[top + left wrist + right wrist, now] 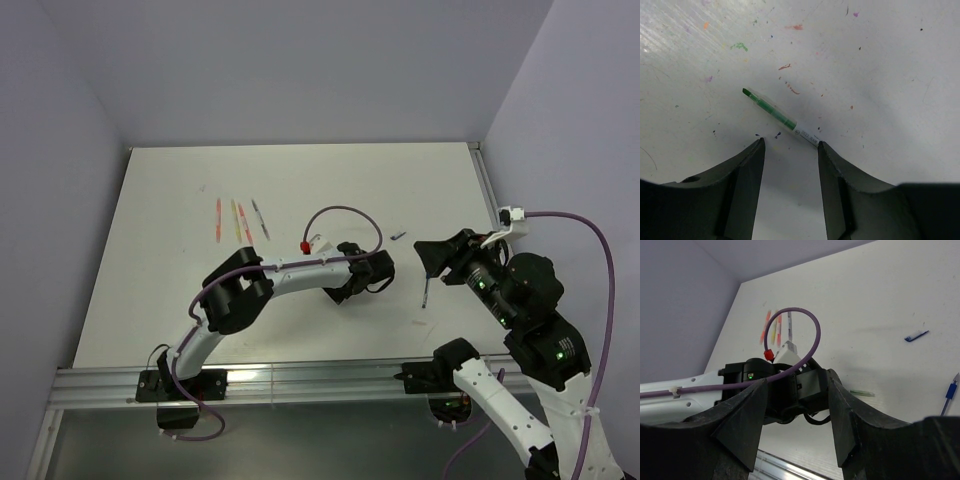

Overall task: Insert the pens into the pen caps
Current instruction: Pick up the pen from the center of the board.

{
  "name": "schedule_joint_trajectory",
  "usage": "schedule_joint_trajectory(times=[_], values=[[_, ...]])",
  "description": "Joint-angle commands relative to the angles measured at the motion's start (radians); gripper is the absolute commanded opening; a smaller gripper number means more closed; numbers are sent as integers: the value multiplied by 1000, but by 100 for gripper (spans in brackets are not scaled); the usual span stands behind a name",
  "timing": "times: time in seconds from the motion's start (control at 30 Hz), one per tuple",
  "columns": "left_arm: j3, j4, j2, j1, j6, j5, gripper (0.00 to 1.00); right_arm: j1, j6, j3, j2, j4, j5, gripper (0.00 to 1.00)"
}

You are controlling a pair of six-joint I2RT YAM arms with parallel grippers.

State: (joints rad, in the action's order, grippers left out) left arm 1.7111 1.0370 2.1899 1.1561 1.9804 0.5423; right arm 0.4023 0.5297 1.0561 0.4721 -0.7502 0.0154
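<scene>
Before the open left hand lies the green pen; beside the wide right hand, a blue pen.

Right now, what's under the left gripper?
A green pen lies flat on the table, just ahead of the open left gripper. Its white end reaches one finger; contact unclear. From above the gripper hides it.
</scene>
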Motion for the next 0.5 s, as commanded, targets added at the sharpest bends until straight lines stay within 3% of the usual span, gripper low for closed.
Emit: schedule_joint_trajectory(times=[0.0,0.47], values=[[1,-9,-45,-7,224,61,52,16,-17,-7,-15,28,-14,59],[119,95,36,-38,216,13,52,55,-19,-4,-16,22,-74,60]])
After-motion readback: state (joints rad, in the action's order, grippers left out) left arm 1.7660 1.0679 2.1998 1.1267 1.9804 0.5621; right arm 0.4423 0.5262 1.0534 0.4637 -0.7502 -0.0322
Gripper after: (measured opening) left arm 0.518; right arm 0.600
